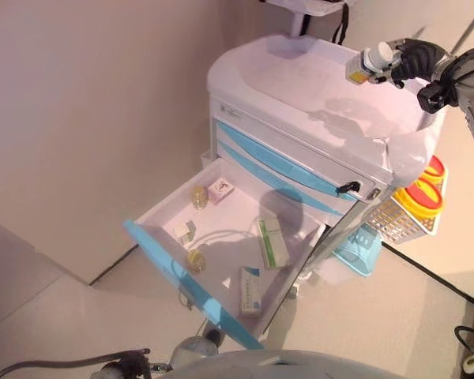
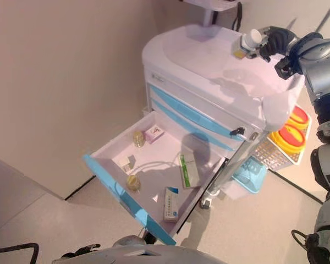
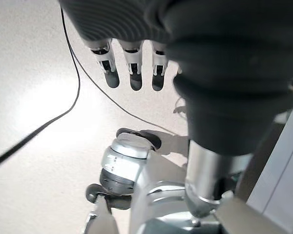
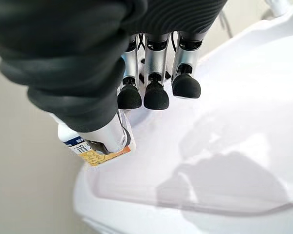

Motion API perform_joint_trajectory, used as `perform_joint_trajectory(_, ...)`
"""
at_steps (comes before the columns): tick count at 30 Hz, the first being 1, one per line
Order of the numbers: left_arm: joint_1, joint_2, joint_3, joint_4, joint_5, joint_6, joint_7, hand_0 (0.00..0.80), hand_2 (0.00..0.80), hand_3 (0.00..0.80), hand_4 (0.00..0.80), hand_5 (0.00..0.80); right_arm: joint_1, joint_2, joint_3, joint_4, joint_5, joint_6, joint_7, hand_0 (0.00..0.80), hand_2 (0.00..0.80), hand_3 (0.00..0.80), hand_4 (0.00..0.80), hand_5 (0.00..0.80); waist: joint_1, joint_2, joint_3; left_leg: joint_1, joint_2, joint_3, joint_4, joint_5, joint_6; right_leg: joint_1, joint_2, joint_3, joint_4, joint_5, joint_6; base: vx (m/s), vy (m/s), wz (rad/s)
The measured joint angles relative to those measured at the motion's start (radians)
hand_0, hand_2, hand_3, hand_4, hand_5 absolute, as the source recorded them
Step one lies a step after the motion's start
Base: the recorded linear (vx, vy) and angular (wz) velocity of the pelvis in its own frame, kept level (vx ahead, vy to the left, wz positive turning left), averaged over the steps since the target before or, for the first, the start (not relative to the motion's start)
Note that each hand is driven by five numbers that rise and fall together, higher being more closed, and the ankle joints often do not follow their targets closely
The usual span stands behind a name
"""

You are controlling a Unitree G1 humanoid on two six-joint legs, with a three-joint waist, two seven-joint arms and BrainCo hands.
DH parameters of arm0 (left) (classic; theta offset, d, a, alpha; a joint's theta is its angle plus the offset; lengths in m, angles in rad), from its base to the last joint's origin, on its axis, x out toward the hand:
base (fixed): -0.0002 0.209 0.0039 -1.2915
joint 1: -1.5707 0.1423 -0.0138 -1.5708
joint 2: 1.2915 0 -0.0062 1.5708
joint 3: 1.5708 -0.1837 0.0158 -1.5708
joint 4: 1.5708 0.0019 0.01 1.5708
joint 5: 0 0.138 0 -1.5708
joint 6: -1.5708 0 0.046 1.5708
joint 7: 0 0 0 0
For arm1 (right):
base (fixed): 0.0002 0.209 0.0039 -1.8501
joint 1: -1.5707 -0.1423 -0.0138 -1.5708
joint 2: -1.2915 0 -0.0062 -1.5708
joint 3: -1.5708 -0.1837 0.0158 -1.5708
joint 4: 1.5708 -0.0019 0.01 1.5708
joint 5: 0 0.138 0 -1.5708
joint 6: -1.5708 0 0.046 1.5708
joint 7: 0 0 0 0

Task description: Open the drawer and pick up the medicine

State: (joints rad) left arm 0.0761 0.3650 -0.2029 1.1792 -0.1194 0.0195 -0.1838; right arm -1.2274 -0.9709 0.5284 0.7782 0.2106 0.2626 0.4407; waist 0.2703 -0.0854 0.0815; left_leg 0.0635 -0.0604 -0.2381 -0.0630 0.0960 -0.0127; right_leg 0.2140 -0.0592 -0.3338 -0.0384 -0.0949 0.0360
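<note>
My right hand (image 1: 417, 61) is shut on a white medicine bottle (image 1: 370, 63) with a yellow label and holds it above the white top of the cart (image 1: 300, 87). In the right wrist view the fingers (image 4: 156, 92) curl round the bottle (image 4: 95, 148) over the cart top (image 4: 234, 122). The lowest drawer (image 1: 162, 257), with a blue front, stands pulled out. It holds small round bottles (image 1: 196, 260), a pink box (image 1: 220, 189) and green-and-white boxes (image 1: 272, 242). My left hand (image 3: 132, 63) hangs low over the floor with straight fingers, holding nothing.
The cart has two shut blue-trimmed drawers (image 1: 284, 170) above the open one. A white wire basket (image 1: 403, 217) with red-and-yellow containers (image 1: 423, 197) hangs on the cart's right side, with a light blue basket (image 1: 362, 249) below. A wall stands to the left.
</note>
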Motion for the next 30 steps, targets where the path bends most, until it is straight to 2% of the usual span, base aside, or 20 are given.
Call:
perform_joint_trajectory(4, 0.004, 0.000, 0.000, -0.003, 0.000, 0.004, 0.000, 0.000, 0.000, 0.000, 0.000, 0.000, -0.007, 0.000, 0.036, 0.058, -0.046, 0.001, -0.004, 0.800, 0.800, 0.800, 0.800, 0.800, 0.015, 0.000, 0.018, -0.002, -0.002, -0.013, 0.000, 0.003, -0.002, 0.004, 0.001, -0.013, -0.002, 0.000, 0.000, 0.048, 0.022, 0.10)
perform_joint_trajectory(12, 0.011, 0.005, 0.000, -0.007, 0.001, 0.020, 0.000, 0.000, 0.000, 0.000, 0.000, 0.000, -0.016, 0.003, 0.036, 0.194, -0.171, 0.001, 0.006, 0.800, 0.800, 0.800, 0.800, 0.800, 0.060, -0.007, 0.042, -0.002, -0.012, -0.041, 0.000, 0.005, -0.001, 0.023, -0.001, -0.040, -0.014, -0.002, 0.003, 0.047, 0.016, 0.12)
perform_joint_trajectory(17, 0.013, 0.009, 0.000, -0.008, 0.004, 0.020, 0.000, 0.000, 0.000, 0.000, 0.000, 0.000, -0.027, 0.007, 0.037, 0.239, -0.236, 0.002, 0.069, 0.800, 0.800, 0.800, 0.800, 0.800, 0.061, -0.011, 0.060, 0.000, -0.016, -0.059, 0.001, 0.008, -0.003, 0.036, 0.000, -0.037, -0.018, -0.004, 0.006, 0.054, 0.005, 0.11)
perform_joint_trajectory(30, 0.013, 0.038, 0.000, -0.026, 0.022, 0.017, -0.007, 0.000, 0.000, 0.000, 0.000, 0.000, -0.023, 0.011, 0.036, 0.285, -0.332, 0.004, 0.180, 0.791, 0.791, 0.791, 0.791, 0.791, 0.062, -0.015, 0.063, 0.008, -0.016, -0.058, 0.002, 0.010, -0.002, 0.044, -0.001, -0.037, -0.016, -0.004, 0.006, 0.041, 0.003, 0.00)
